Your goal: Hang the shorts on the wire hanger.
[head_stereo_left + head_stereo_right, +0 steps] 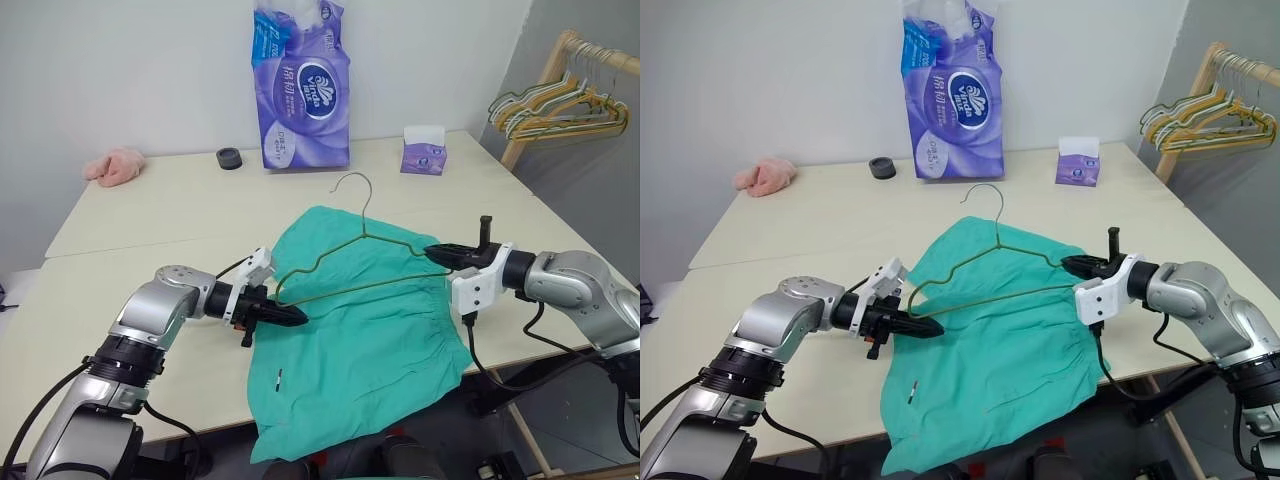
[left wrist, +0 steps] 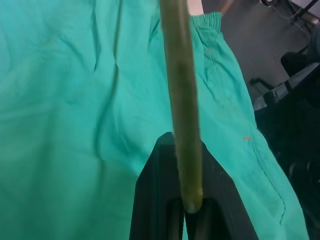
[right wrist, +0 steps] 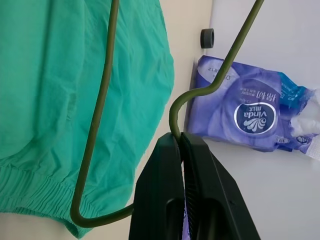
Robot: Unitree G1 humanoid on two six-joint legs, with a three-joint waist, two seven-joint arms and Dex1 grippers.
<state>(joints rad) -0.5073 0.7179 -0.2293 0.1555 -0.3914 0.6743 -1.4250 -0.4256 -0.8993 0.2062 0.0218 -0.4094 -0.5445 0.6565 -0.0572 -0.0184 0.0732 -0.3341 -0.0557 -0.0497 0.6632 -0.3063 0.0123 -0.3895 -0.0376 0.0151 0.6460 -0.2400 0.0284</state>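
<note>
Nearest the robot, the teal-green soft fabric shorts (image 1: 360,350) are seen spread flat on the pale wooden table (image 1: 150,210), with the lower hem hanging over the near edge and the gathered elastic waistband lying toward the right side. A small black-and-white tag (image 1: 279,375) is visible on the fabric near the left edge.

Just above the shorts, the thin greenish-grey wire hanger (image 1: 350,275) is held up at its right end. Its left corner lies over the left gripper (image 1: 285,315), whose black fingers are closed beneath the wire; in the left wrist view the wire is seen running over the closed fingers. Its right shoulder bend is clamped by the right gripper (image 1: 440,254), closed on the wire. The hook points up and away from the robot.

The step in hand is judged to be the positioning of the hanger over the shorts; nothing is draped on it yet. For the next move, one hand would likely have to stay free so that the fabric can be lifted and passed over the bottom bar.

Farther back, a purple pack of tissue rolls (image 1: 300,85), a small purple tissue box (image 1: 424,152), a black ring-shaped object (image 1: 230,158) and a pink cloth (image 1: 115,165) are seen on the table, and a wooden rack with bunched hangers (image 1: 560,105) stands to the right.
</note>
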